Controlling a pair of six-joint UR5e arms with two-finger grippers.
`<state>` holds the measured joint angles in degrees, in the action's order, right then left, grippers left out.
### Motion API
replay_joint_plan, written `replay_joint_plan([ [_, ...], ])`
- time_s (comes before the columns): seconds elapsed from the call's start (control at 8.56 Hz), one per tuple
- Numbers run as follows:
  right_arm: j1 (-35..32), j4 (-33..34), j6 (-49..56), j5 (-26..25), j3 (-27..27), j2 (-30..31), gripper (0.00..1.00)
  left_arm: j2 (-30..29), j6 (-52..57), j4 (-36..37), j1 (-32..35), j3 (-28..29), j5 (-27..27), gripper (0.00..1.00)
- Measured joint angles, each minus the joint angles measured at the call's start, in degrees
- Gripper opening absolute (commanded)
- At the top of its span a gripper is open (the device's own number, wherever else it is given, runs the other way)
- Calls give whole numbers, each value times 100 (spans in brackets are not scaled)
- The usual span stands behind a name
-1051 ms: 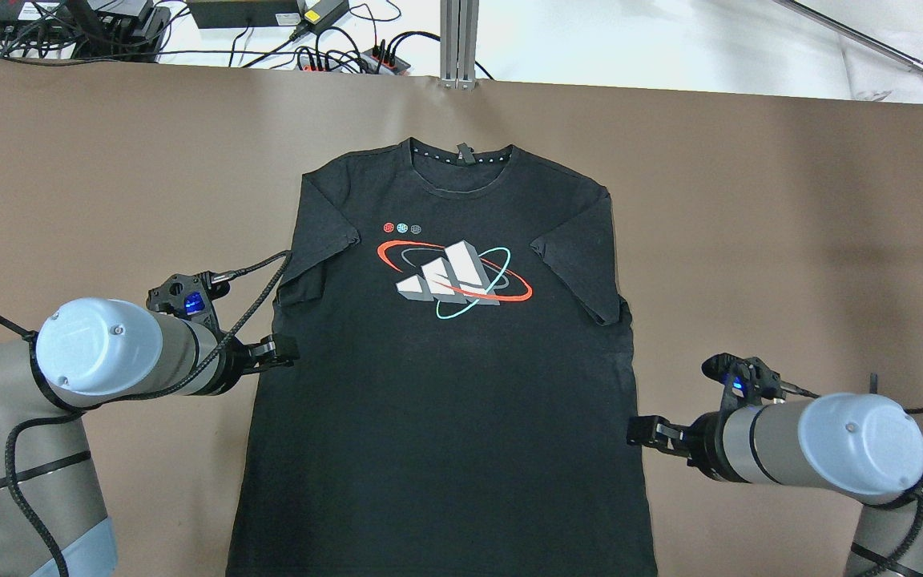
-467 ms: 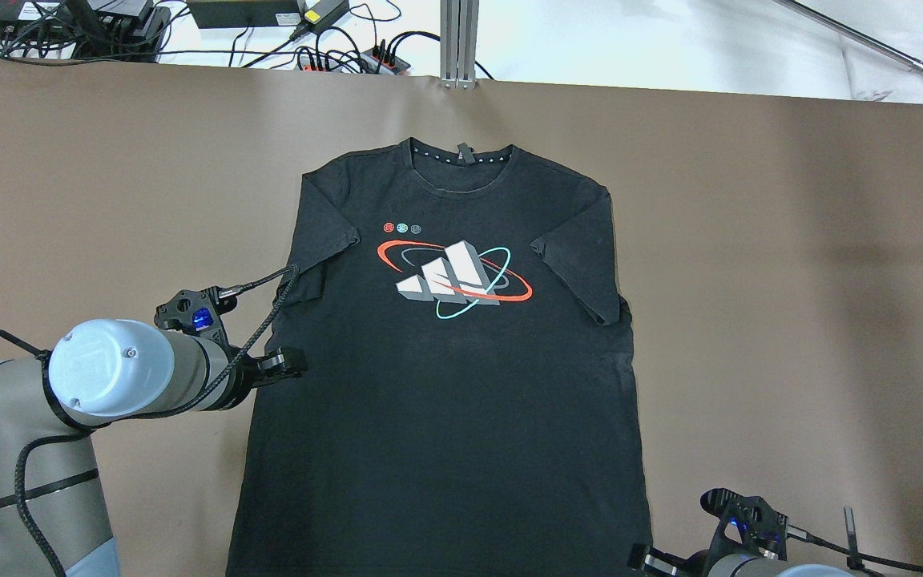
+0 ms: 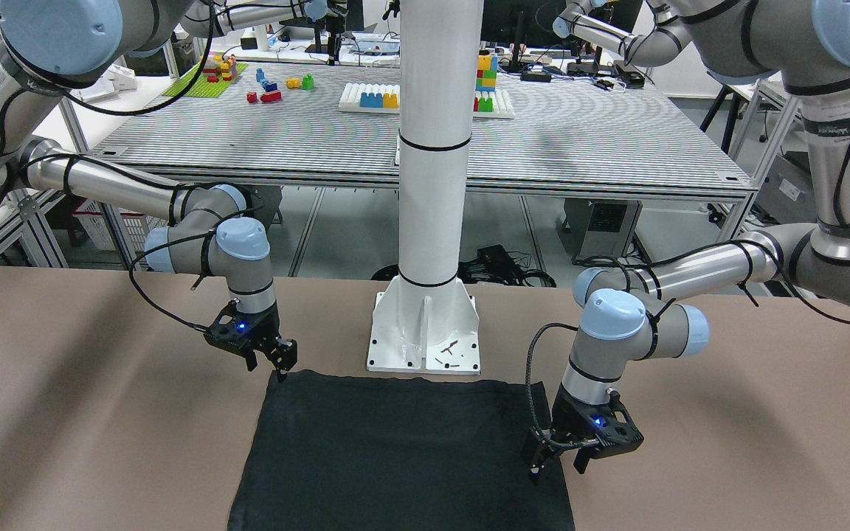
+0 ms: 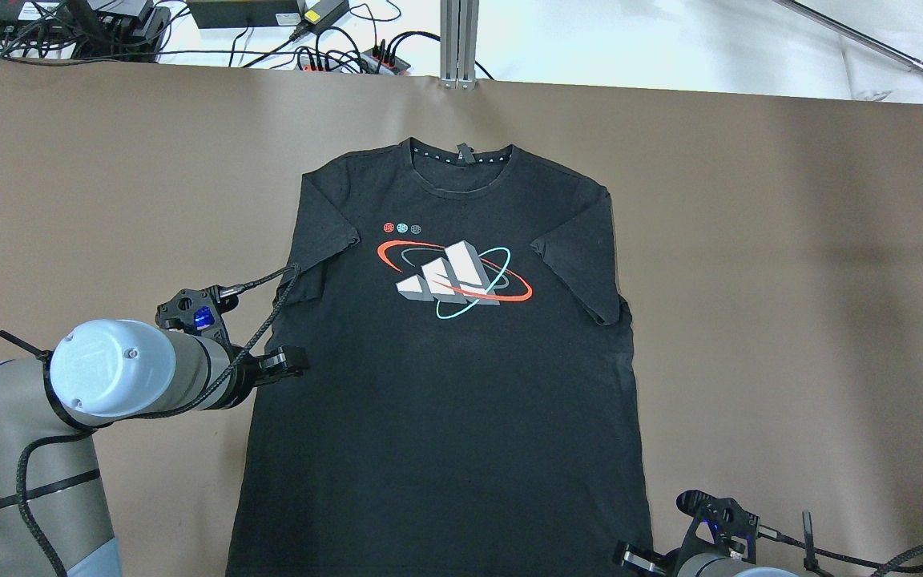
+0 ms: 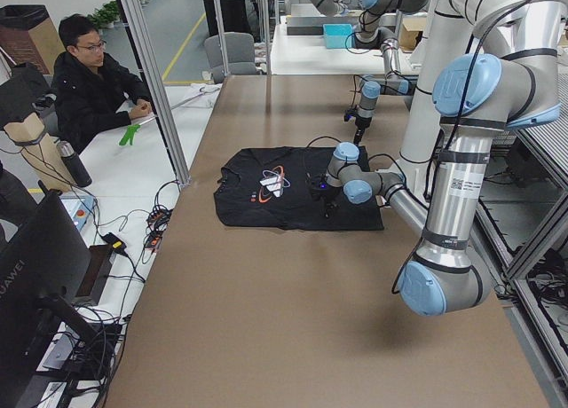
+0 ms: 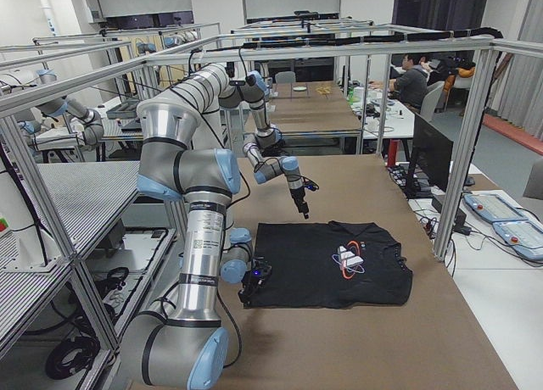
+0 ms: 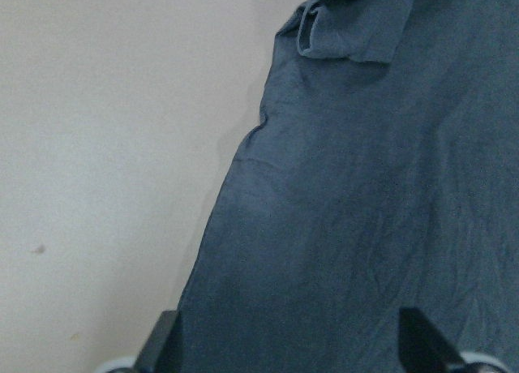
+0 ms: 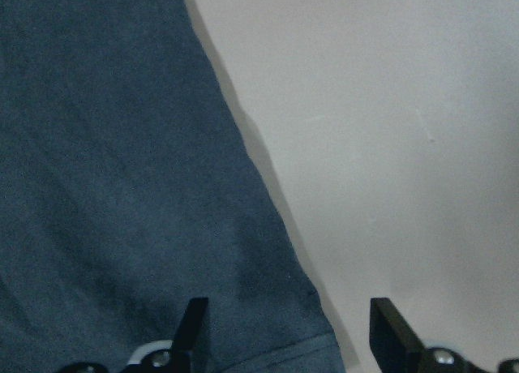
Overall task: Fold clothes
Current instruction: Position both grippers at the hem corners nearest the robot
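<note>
The clothes are one black T-shirt [image 4: 445, 401] lying flat and face up on the brown table, with a red, white and teal logo [image 4: 453, 280] and small white dots inside the collar [image 4: 437, 154]. My left gripper [image 4: 295, 362] hovers open over the shirt's left side edge, below the sleeve. The left wrist view shows its fingertips [image 7: 166, 345] spread over that edge [image 7: 235, 178]. My right gripper [image 4: 626, 557] is open at the shirt's near right hem corner [image 8: 316, 340], one fingertip [image 8: 195, 320] over the cloth and the other over bare table. Neither gripper holds anything.
Bare brown table [image 4: 790, 280] stretches on both sides of the shirt. Cables and power strips [image 4: 349, 56] and a metal post [image 4: 457, 48] line the far edge. The white robot pedestal [image 3: 425, 339] stands just behind the hem. A person [image 5: 89, 89] sits beyond the table's far side.
My right gripper has travelled along the shirt's right edge toward the robot, down to the hem corner. The left gripper shifted slightly toward the robot, then held still. The shirt has not moved.
</note>
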<state>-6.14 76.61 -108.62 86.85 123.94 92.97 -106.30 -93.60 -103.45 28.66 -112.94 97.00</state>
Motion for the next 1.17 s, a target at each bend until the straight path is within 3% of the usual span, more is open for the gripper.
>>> replay_joint_plan([
  [0.82,264,12,-28,-11,-65,57,58,-37,8,0,-18,6,-36,94],
  [1.05,380,12,-121,-40,-71,56,51,-30,9,3,-18,-3,-55,94],
  [1.17,422,12,-140,-48,-75,58,42,-25,8,5,-18,-5,-66,94],
])
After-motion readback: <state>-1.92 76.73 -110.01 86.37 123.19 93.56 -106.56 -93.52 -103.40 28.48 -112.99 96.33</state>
